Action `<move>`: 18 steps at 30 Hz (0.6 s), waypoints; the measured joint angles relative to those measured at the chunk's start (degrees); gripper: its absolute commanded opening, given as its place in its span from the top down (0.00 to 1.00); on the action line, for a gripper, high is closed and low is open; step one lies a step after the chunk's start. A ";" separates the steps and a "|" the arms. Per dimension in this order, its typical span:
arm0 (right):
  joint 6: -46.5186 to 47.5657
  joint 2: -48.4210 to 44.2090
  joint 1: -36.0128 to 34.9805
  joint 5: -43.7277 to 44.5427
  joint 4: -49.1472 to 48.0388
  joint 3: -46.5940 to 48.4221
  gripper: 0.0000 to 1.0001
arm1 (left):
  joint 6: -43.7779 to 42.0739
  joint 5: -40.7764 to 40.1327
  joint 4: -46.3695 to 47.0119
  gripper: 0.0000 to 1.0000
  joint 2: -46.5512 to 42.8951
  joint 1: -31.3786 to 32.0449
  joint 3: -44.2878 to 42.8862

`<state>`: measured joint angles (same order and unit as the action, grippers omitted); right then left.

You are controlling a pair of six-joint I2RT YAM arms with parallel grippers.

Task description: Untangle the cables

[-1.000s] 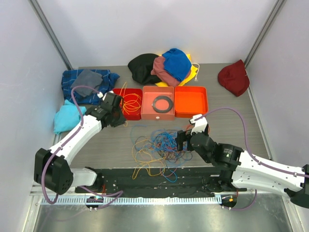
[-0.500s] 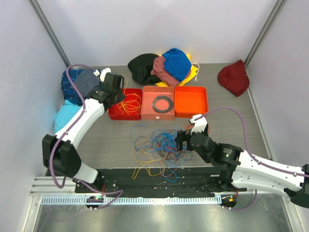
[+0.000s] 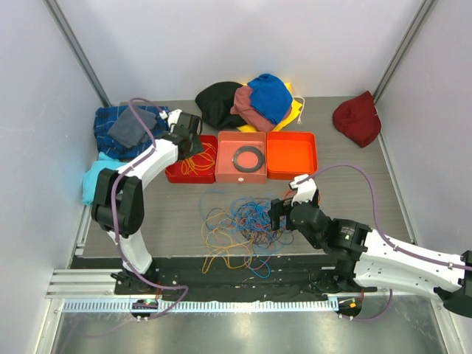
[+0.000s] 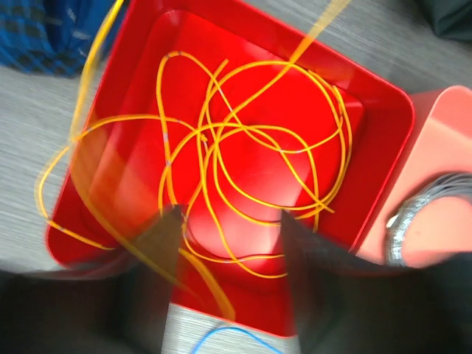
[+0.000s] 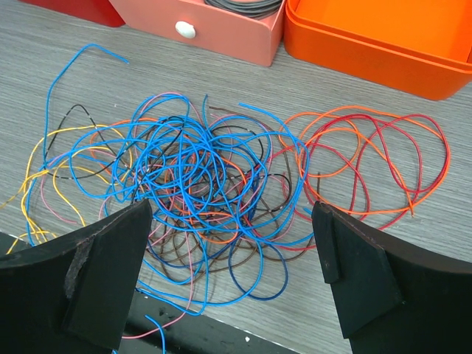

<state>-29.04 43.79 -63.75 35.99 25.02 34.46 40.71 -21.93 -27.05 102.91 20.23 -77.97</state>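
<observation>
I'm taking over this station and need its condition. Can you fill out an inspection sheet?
Surface: grey wood-grain table, no damage seen.
Job's things: mixed tangle of wires on the table; yellow wires in the red tray.
Clutter: black ring in the pink tray, orange tray, clothes at back and left.
Grippers: left gripper open over the red tray; right gripper open over the tangle.
Cables: lilac hoses along both arms.
Surroundings: pale walls, metal posts.

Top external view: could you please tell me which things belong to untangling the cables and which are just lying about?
Job in hand: tangle of cables on the table; yellow cables in the red tray.

Lying about: pile of clothes; dark red cloth; plaid cloth; light blue cloth; black ring; orange tray.
</observation>
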 measured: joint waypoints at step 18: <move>0.68 3.72 0.00 -0.07 -0.96 0.02 0.00 | -6.38 -9.25 -0.20 0.08 -9.88 -1.22 -7.67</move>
<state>-28.36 47.51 -63.75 35.92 24.05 34.48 34.33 -31.18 -27.24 93.03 19.00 -85.65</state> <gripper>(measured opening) 0.996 0.942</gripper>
